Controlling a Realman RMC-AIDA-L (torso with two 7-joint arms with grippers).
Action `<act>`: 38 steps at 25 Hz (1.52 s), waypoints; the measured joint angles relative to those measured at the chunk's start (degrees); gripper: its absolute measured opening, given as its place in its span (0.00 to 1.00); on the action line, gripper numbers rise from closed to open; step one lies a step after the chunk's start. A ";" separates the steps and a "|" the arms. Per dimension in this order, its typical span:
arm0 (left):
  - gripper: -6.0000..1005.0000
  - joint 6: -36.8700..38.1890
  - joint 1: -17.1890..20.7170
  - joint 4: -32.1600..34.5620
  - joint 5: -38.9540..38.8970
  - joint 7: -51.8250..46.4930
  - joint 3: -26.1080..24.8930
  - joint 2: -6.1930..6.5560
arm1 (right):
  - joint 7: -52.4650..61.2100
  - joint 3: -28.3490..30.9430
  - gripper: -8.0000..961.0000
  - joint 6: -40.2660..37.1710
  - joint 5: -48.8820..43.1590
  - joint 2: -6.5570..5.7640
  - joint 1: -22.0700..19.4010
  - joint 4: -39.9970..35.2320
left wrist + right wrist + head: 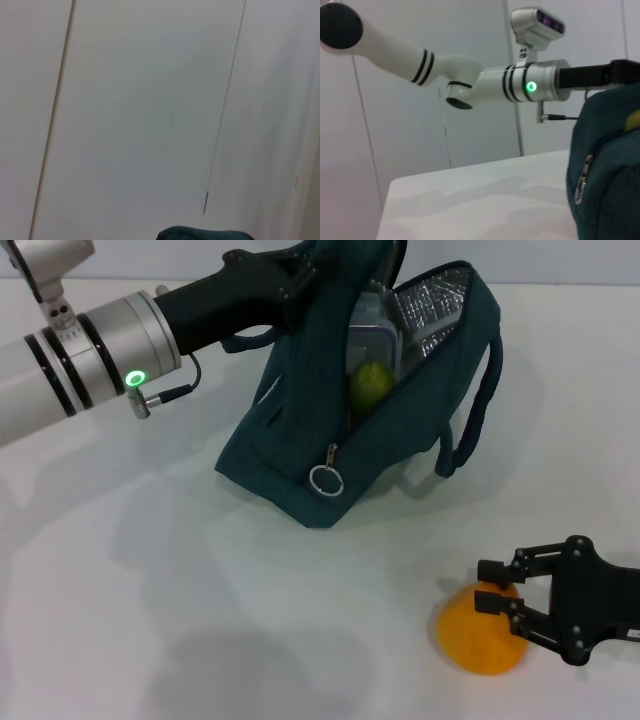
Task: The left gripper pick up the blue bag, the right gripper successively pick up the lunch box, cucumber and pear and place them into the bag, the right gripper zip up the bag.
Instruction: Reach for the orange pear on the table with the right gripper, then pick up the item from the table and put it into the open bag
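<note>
The left gripper (300, 280) holds the blue bag (300, 465) by its top edge at about 11 o'clock on the counter (150, 620), its jaws closed on the fabric or a handle there. Lifted this way, the bag stands with its mouth gaping toward 1 o'clock, the silver lining showing, so that things can be dropped in from the right side. The bag's base rests on the counter, and 1 loop handle (475, 410) hangs free down its 3 o'clock side.

Inside the opening the lunch box (375, 330) stands on end against the lining, with a green rounded shape just below it that is probably the end of the cucumber (368, 385). So 2 of the 3 items look loaded.

The pear (475, 640) sits on the counter at about 5 o'clock, well apart from the bag. The right gripper (495, 605) is at its 3 o'clock side, jaws about half open with the fingertips around the fruit's upper edge; whether they touch it I cannot tell. This appears to be the approach for the third pick.

The zipper is fully open, its ring pull (326, 480) dangling at the bag's near corner, facing 6 o'clock, where the right gripper should be able to reach it later.
</note>
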 joint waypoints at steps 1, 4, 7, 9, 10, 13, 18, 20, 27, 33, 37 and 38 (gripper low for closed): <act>0.10 -0.01 0.00 0.00 -0.03 0.11 0.01 0.00 | -0.04 -0.14 0.43 0.00 0.00 -0.01 0.01 0.00; 0.10 -0.03 0.00 0.00 -0.08 0.31 0.07 0.00 | -0.21 0.02 0.34 0.00 -0.01 -0.01 0.01 0.00; 0.10 -0.04 0.00 0.00 -0.11 0.50 0.07 -0.05 | -0.29 0.17 0.24 0.03 0.09 -0.03 -0.15 0.00; 0.10 -0.04 0.00 -0.02 -0.12 0.53 0.07 -0.09 | -0.35 0.26 0.17 0.24 0.24 -0.04 -0.19 0.00; 0.10 -0.04 0.01 -0.03 -0.12 0.54 0.07 -0.10 | -0.36 0.29 0.13 0.47 0.30 -0.04 -0.20 0.00; 0.10 -0.03 0.00 -0.08 -0.19 0.54 0.07 -0.11 | -0.22 0.33 0.09 1.23 0.37 -0.05 -0.20 0.00; 0.11 0.09 -0.04 -0.09 -0.32 0.54 0.06 -0.11 | -0.44 0.79 0.09 0.97 0.58 -0.43 -0.03 -0.22; 0.11 0.11 -0.23 -0.09 -0.20 0.55 0.07 -0.11 | -0.66 1.36 0.07 0.34 0.65 -0.44 -0.03 -0.32; 0.11 0.25 -0.18 -0.09 -0.09 0.61 0.06 -0.11 | -5.38 12.34 0.03 -7.86 1.00 -0.14 -0.33 -0.45; 0.11 0.60 -0.44 -0.08 -0.39 0.63 1.34 -0.10 | -5.29 17.71 0.03 -8.08 13.50 0.26 3.89 1.55; 0.11 0.63 -0.61 -0.03 -0.46 0.62 1.76 -0.11 | -2.70 17.67 0.03 -8.11 18.71 0.31 6.98 1.61; 0.11 0.63 -0.66 -0.02 -0.49 0.63 2.07 -0.12 | -1.36 17.72 0.03 -7.92 20.32 0.24 8.26 1.62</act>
